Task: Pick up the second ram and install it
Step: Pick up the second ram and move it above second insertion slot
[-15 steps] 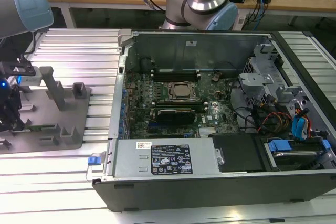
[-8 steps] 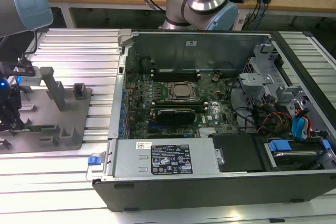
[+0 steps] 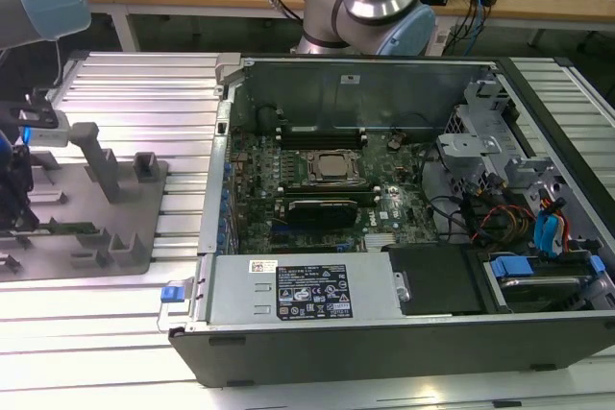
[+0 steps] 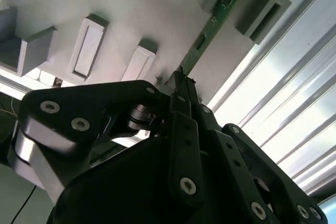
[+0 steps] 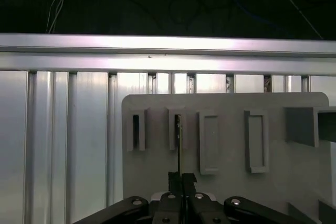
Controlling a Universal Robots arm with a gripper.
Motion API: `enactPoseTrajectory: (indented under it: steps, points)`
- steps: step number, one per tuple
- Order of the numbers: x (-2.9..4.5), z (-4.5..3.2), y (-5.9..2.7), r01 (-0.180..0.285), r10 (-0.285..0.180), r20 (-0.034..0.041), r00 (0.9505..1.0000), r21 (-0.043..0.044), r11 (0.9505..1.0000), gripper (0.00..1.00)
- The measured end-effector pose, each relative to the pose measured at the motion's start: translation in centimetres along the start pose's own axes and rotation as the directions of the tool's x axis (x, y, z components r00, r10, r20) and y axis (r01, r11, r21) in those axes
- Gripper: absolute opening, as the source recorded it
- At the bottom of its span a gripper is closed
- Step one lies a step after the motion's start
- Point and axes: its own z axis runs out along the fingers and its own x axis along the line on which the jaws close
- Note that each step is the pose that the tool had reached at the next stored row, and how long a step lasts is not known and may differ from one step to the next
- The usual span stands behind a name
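The second ram (image 4: 223, 1) is a thin green stick standing on its edge in the slots of the grey holder tray (image 4: 131, 3). In the first wrist view the ram (image 5: 178, 140) appears edge-on between two tray posts. My gripper (image 4: 181, 85) is over the tray with its black fingers closed on the ram's middle. The first wrist view has the gripper (image 5: 181, 178) pinched around the thin edge. In the exterior view the gripper (image 3: 17, 194) hangs at the far left above the tray (image 3: 135, 199), with the green ram (image 3: 72, 229) beside it.
An open computer case (image 3: 365, 324) lies to the exterior view's right of the tray, with the processor socket (image 3: 334, 167), dark memory slots (image 3: 322, 134) and a black expansion card (image 3: 322, 210) inside. Ribbed aluminium table surface (image 3: 144, 93) surrounds the tray. Upright posts (image 3: 96, 156) rise from the tray.
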Motion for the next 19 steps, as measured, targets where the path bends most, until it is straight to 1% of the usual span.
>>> enactPoseTrajectory:
  steps: [1, 3, 5, 6, 7, 11, 12, 14, 15, 17, 19]
  points:
    - [-0.01, -0.46, 0.02, 0.000, 0.000, 0.0000, 1.0000, 0.0000, 1.0000, 0.09]
    - [-0.02, -1.11, 0.05, 0.000, 0.000, -0.0001, 1.0000, -0.0001, 1.0000, 0.09]
    - [-0.05, -2.10, 0.08, 0.000, 0.000, 0.0000, 1.0000, 0.0000, 1.0000, 0.09]
    - [-0.05, -2.35, 0.09, 0.000, 0.000, 0.0000, 1.0000, 0.0000, 1.0000, 0.09]
    - [-0.07, -2.85, 0.11, 0.000, 0.000, 0.0000, 1.0000, 0.0001, 1.0000, 0.09]
    - [-0.11, -4.12, 0.17, 0.000, 0.000, 0.0000, 1.0000, 0.0001, 1.0000, 0.09]
    - [-0.12, -4.77, 0.19, 0.000, 0.000, 0.0000, 1.0000, 0.0001, 1.0000, 0.09]
    - [-0.14, -5.42, 0.21, 0.000, 0.000, 0.0000, 1.0000, 0.0001, 1.0000, 0.09]
    - [-0.16, -6.04, 0.24, 0.000, 0.000, 0.0000, 1.0000, 0.0001, 1.0000, 0.09]
    - [-0.17, -6.84, 0.28, 0.000, 0.000, 0.0000, 1.0000, 0.0001, 1.0000, 0.09]
    - [-0.20, -7.89, 0.31, 0.000, 0.000, 0.0000, 1.0000, 0.0005, 1.0000, 0.09]
